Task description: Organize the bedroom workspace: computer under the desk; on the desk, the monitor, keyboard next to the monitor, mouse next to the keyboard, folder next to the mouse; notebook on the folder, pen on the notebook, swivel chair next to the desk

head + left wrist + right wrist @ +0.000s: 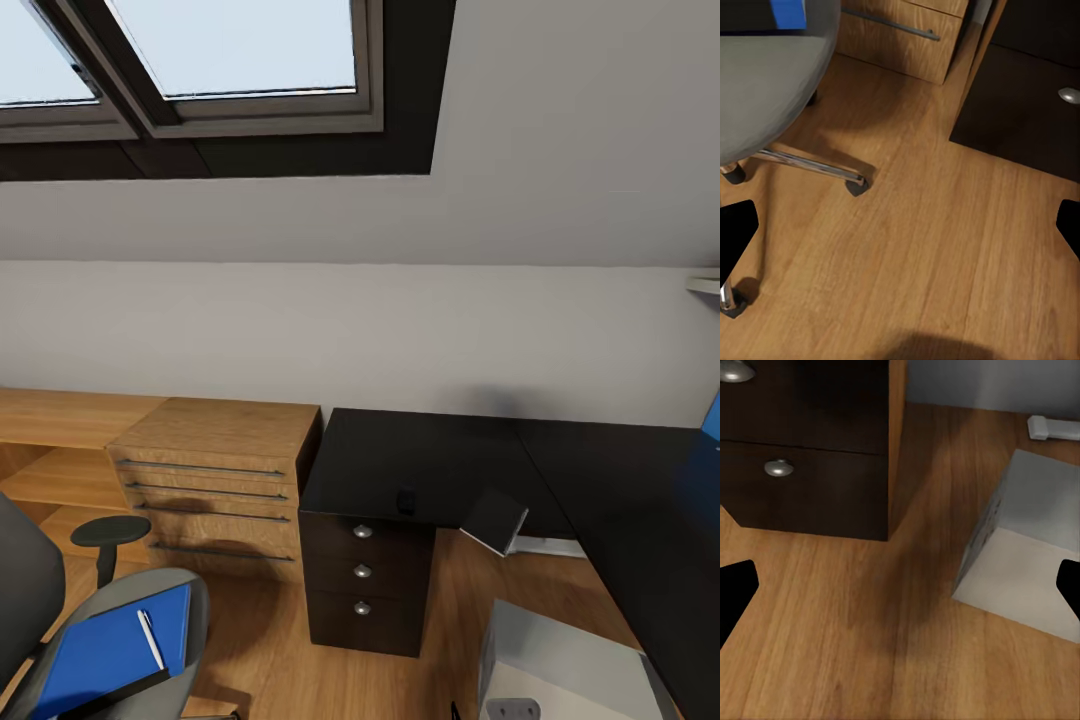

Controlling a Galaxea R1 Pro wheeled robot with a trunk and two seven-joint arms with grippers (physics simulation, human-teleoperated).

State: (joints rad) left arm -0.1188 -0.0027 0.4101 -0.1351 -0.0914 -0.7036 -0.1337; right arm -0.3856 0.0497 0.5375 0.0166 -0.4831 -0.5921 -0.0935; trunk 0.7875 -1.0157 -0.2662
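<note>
Bright blue folder [110, 650] at lower left of the head frame, flat on the seat of the swivel chair [195, 600], white pen [151, 640] lying across it. Probably light, thin, somewhat floppy, slick-covered. Best pinched at an edge near the black spine for stiffness and kept level to avoid rolling the pen off.

Black desk [430, 450] at centre right, small mouse [405, 500] near its front edge. Thin squarish book, likely the notebook [495, 520], jutting over the inner corner. Grey computer [560, 660] on the floor at lower right.

Left gripper [900, 232] spread wide over bare floor, grasping nothing. Right gripper [900, 592] likewise released and empty, above floor beside the computer.
</note>
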